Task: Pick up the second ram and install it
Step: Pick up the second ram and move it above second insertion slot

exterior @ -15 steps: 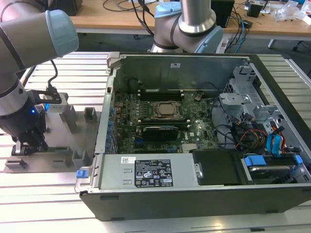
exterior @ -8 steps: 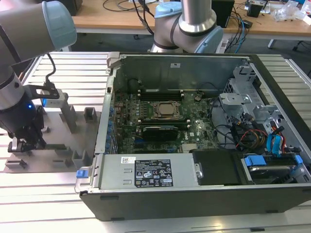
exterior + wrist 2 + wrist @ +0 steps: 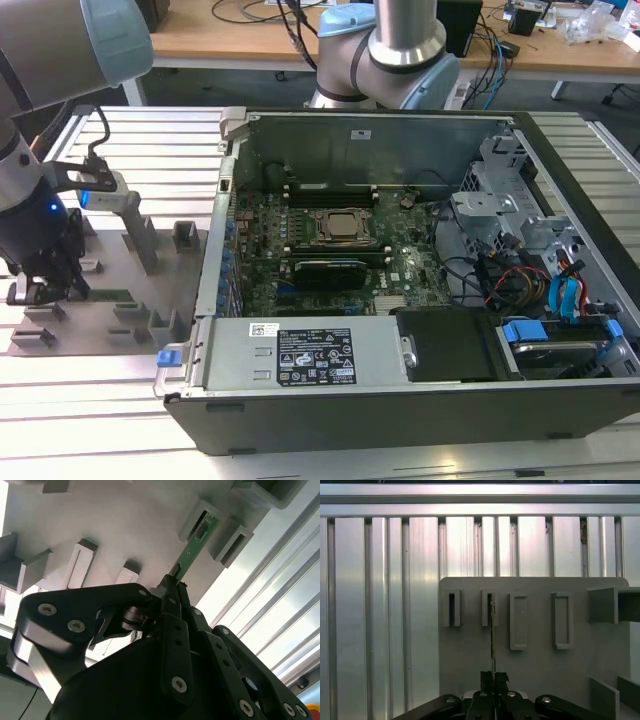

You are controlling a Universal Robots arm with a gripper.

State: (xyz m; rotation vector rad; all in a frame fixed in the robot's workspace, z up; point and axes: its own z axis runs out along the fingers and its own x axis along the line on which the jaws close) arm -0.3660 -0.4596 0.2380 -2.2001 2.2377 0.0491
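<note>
The second ram is a thin green strip held on edge above the grey fixture plate. Its far end is just above the slot of a grey fixture block. In the first wrist view the ram shows edge-on, running from the block toward my fingers. My gripper is shut on the near end of the ram, its black fingers pressed together around it. In the exterior view my gripper hangs low over the fixture plate at the exterior view's left, outside the computer case.
The open computer case lies at the exterior view's middle and right, with the CPU socket and black slot rails inside. Several grey fixture blocks stand on the plate. A ribbed aluminium table lies beneath.
</note>
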